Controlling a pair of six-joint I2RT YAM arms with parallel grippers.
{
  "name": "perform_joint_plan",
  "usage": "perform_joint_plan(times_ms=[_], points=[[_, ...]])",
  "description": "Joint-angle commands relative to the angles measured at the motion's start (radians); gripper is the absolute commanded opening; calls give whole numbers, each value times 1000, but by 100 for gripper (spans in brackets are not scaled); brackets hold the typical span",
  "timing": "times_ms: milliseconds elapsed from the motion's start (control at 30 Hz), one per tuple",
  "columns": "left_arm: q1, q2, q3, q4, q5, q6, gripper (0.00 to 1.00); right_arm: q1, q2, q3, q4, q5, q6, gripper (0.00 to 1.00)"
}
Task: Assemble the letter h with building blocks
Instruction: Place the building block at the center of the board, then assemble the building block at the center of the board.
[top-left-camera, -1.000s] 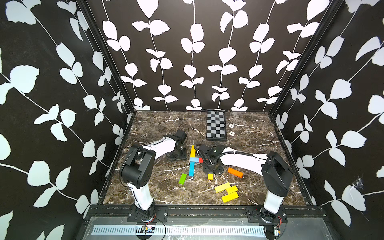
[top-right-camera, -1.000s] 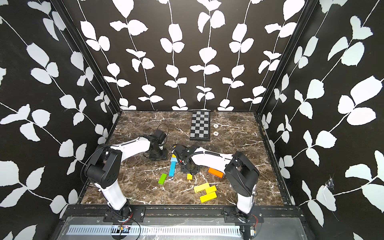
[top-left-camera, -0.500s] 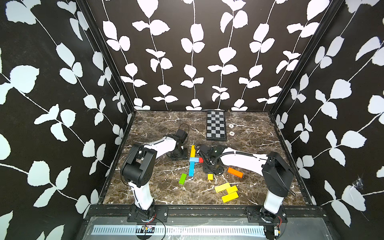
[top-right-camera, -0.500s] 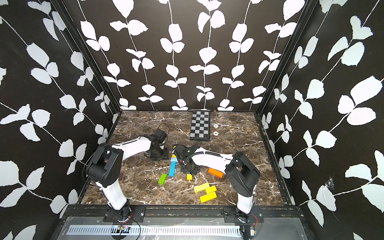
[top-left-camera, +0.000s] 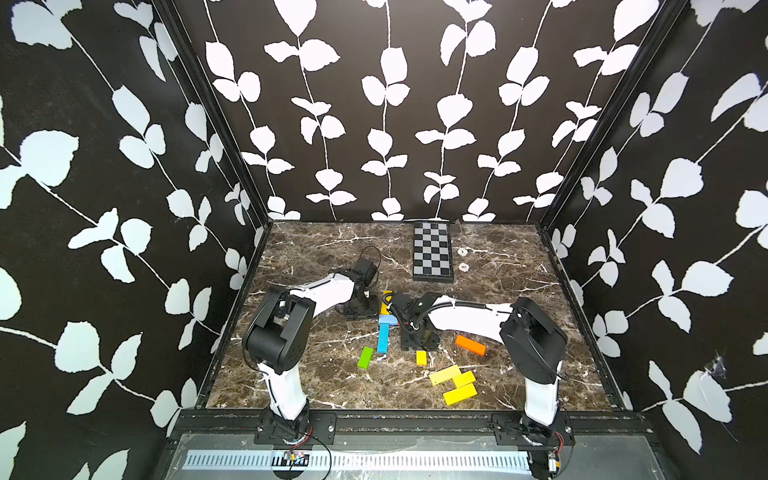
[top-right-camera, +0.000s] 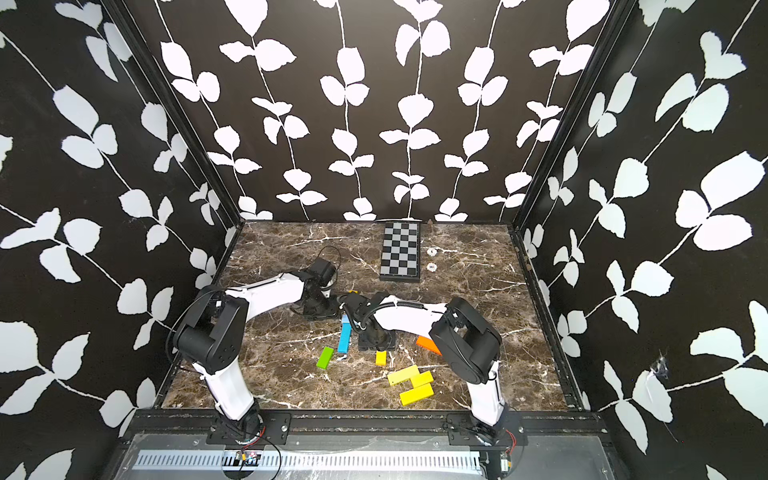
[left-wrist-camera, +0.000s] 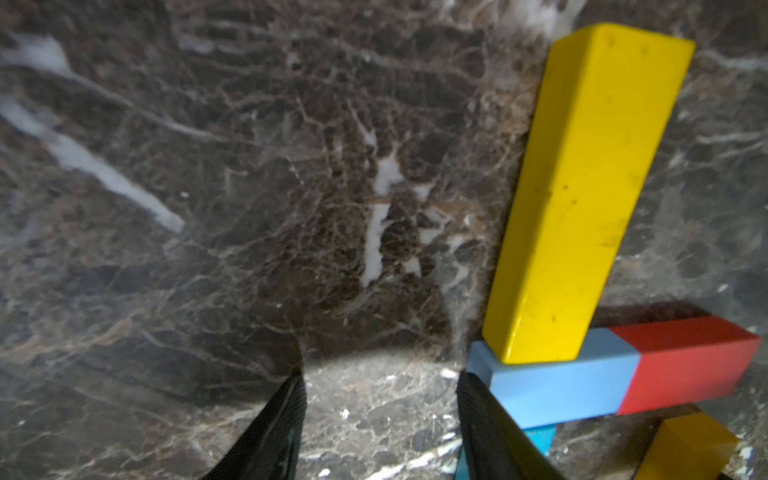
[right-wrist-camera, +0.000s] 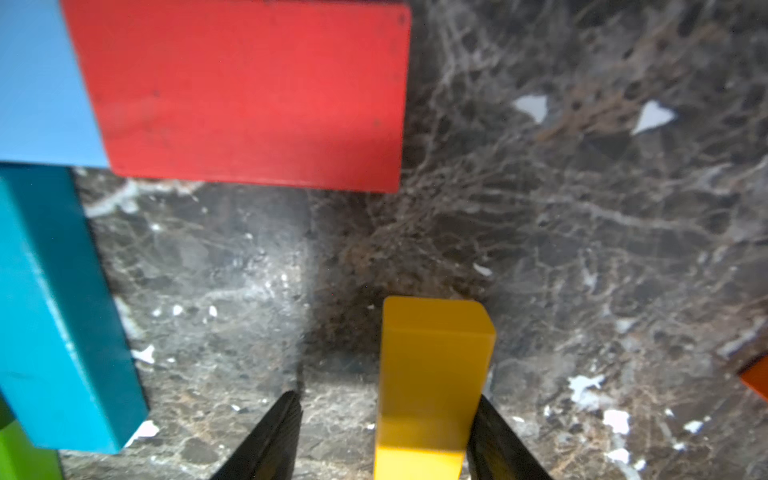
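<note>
The left claw (left-wrist-camera: 379, 376) gapes empty; the right claw (right-wrist-camera: 386, 397) stands released around the short yellow block (right-wrist-camera: 432, 365). Likely light, stiff, slick; its long sides suit the grip.

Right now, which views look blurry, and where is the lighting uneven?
Right wrist view: the red block and light blue block are soft, the short yellow block sharper, with shadow beside it. Left wrist view: the marble tabletop is smeared, the long yellow block clearer. Both top views: sharp and evenly lit.
</note>
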Motion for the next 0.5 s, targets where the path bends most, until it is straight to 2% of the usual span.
perform_joint_plan(times_ms=[0, 133, 367, 467], points=[[-9, 33, -14, 11, 25, 4, 61, -2, -24, -20, -20, 7, 12, 57], [-8, 36, -20, 20, 33, -1, 60, -1, -33, -42, -9, -1, 13, 52], [-8, 41, -25, 30, 53, -3, 60, -1, 11, -4, -2, -22, 0, 50], [-9, 41, -24, 28, 50, -1, 60, 0, 22, 2, -3, -22, 2, 45]])
